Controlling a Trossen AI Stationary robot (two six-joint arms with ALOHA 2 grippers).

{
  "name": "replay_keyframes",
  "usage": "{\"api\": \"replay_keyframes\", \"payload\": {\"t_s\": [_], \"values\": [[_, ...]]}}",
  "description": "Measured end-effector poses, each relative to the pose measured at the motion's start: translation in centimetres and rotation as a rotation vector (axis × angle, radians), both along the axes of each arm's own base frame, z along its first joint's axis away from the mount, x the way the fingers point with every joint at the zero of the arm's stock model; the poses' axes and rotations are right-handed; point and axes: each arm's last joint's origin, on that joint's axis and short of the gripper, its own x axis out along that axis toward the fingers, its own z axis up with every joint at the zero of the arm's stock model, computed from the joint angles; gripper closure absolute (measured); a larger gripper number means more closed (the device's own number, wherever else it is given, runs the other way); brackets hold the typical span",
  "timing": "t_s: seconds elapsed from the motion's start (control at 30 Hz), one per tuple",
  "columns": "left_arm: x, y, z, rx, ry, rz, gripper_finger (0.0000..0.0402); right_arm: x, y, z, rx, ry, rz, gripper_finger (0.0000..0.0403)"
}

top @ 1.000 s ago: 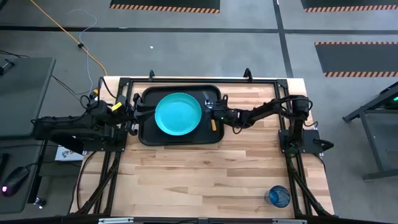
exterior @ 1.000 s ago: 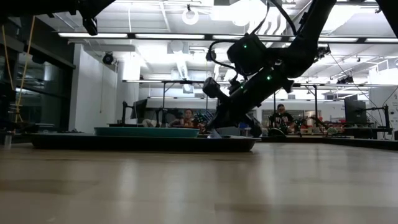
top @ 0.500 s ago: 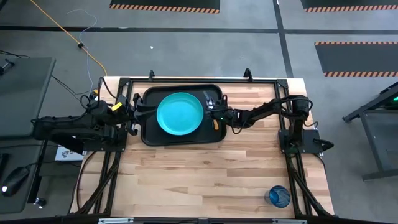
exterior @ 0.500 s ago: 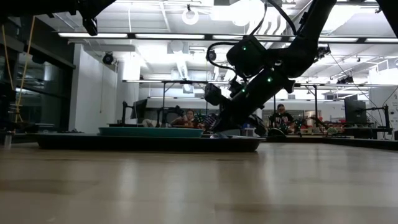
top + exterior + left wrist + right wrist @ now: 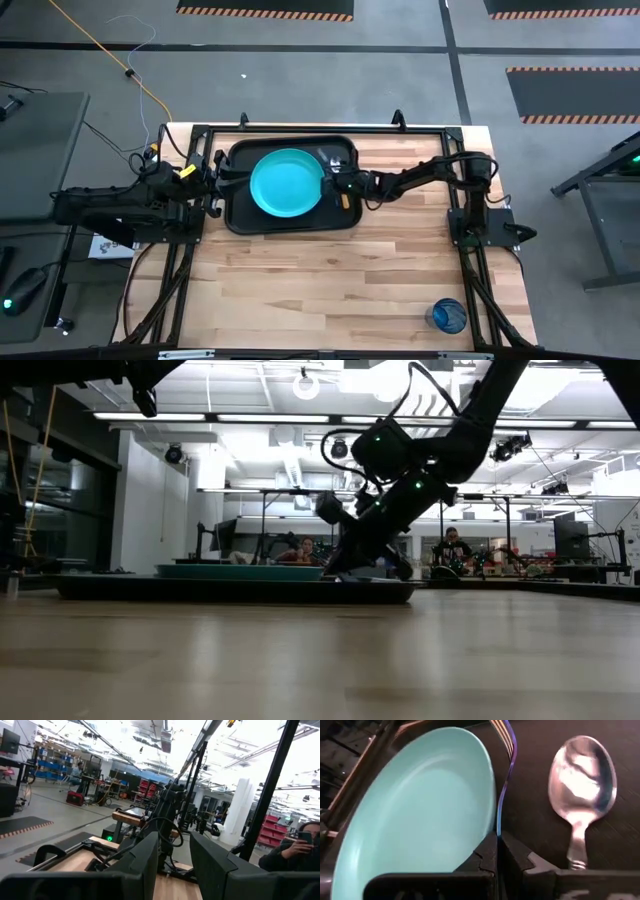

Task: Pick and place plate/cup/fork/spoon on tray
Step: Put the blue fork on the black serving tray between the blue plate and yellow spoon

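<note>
The black tray lies at the table's far side with the turquoise plate flat on it. To the right of the plate, the fork and the orange-handled spoon lie on the tray floor. My right gripper reaches over the tray's right part, close beside the plate's rim, and is shut on the fork. The blue cup stands upright at the table's near right. At the table's left edge my left gripper waits open with nothing between its fingers. My right gripper has the fork's thin purple stem running into the slit between its two shut fingertips. The fingers slant down from the table's right and lie roughly along the fork. Its tined head rests on the tray beside the plate's rim. The handle is hidden under the fingers.
Bare wooden tabletop spreads across the middle and near side. A black metal frame runs along the table's far edge and down both sides. People sit at benches in the room beyond.
My right gripper has moved a little toward the table's left edge, closer to the plate, and has stayed shut. The tray with the plate slid slightly toward the right, then back toward the left.
</note>
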Motion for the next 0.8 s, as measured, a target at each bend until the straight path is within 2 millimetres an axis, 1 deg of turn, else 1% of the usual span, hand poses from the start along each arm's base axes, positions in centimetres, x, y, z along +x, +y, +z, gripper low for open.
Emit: {"api": "replay_keyframes", "payload": {"t_s": [0.1, 0.3, 0.8], "values": [[0.00, 0.00, -0.02, 0.000, 0.002, 0.000, 0.0300, 0.05, 0.01, -0.25, 0.025, 0.028, -0.004, 0.0403], [0.01, 0.00, -0.02, 0.000, 0.003, 0.000, 0.0300, -0.03, -0.03, -0.34, 0.077, 0.002, -0.055, 0.0403], [0.01, 0.00, -0.02, 0.000, 0.002, 0.000, 0.0300, 0.07, 0.32, -0.37, 0.158, -0.036, -0.053, 0.0403]]}}
